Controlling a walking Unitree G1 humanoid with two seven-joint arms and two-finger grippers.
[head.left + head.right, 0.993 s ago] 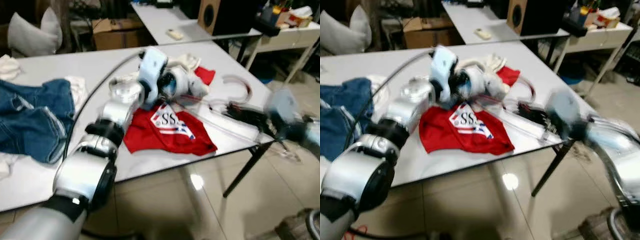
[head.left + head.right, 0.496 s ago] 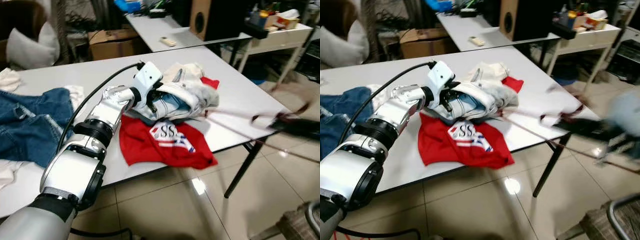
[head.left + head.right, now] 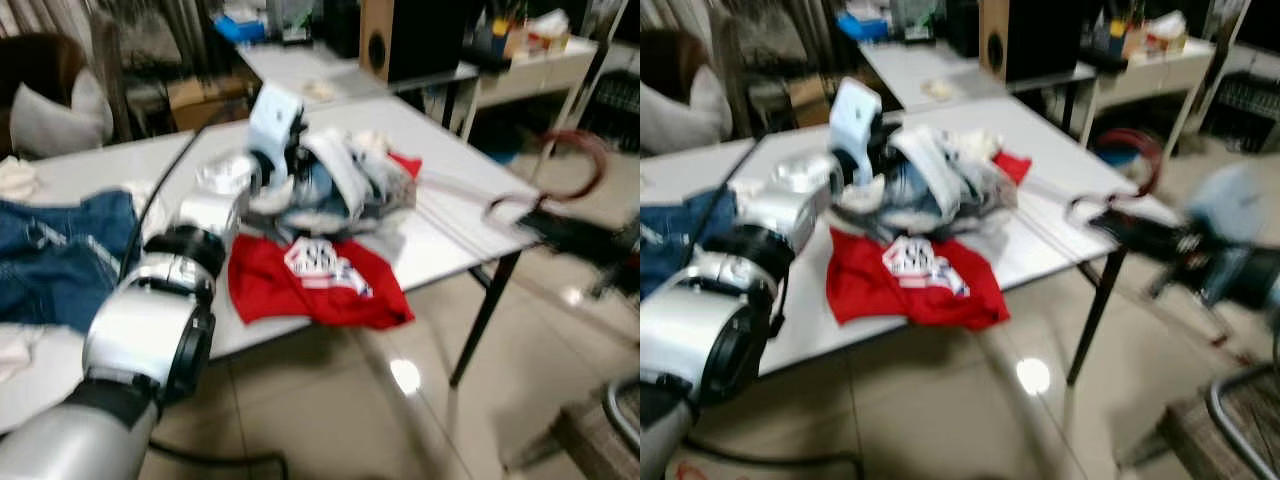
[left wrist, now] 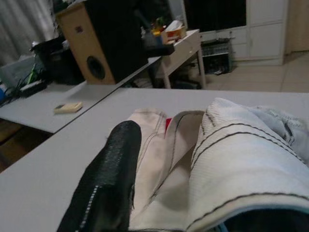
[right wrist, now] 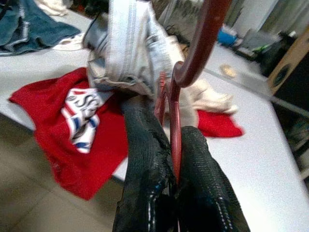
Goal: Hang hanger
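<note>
The right gripper point(image 5: 175, 159) pinches the red hanger point(image 5: 193, 58), so it should hold tight and move slowly while the left gripper point(image 3: 300, 165) grips the pale clothes point(image 3: 345, 180).

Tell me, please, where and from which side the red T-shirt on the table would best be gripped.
Probably at the hem of the red T-shirt by the table's near edge, coming from the robot's side. It hangs bare over the edge there, while the pale garment held in the left tool hangs over its far part.
</note>
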